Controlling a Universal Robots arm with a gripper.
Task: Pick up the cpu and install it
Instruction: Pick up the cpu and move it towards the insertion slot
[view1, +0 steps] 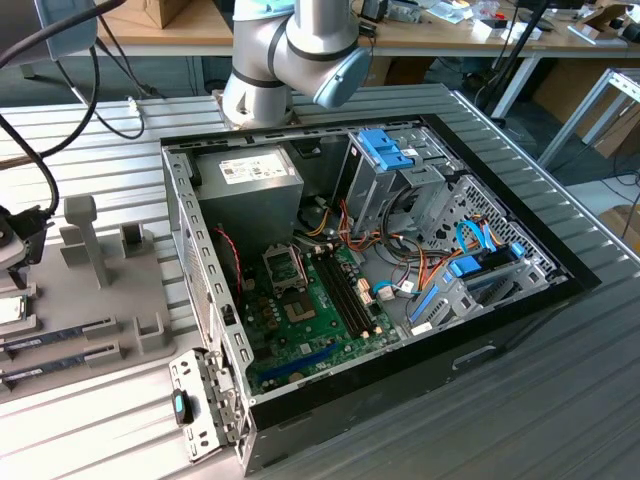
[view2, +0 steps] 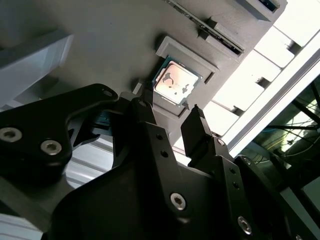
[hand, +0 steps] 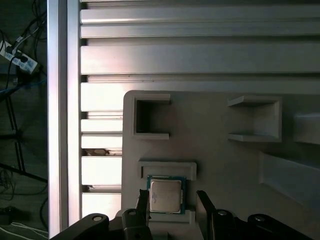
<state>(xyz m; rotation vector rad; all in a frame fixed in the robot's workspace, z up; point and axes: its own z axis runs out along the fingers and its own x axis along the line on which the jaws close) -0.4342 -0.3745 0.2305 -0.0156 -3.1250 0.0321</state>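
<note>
Cpu (hand: 166, 195) lies flat, silver top up, in its shallow seat on the grey fixture plate (hand: 225, 165). My gripper (hand: 172, 214) hangs just over it, part open and holding nothing. In both wrist views one finger (hand: 204, 212) stands off each side of the chip. One looks closer to the green rim than the other, so I judge I should centre before closing, or the nearer pad will push the chip askew. I would come straight down, keep the pads level with the thin edges and squeeze gently, since there is little height to catch. The raised lip (hand: 167, 167) of the seat runs along the edge away from my fingers, and I want to stay clear of it. In the exterior view the open computer case (view1: 200, 250) and its motherboard socket (view1: 283, 268) sit well apart from the plate, towards the exterior view's right.
</note>
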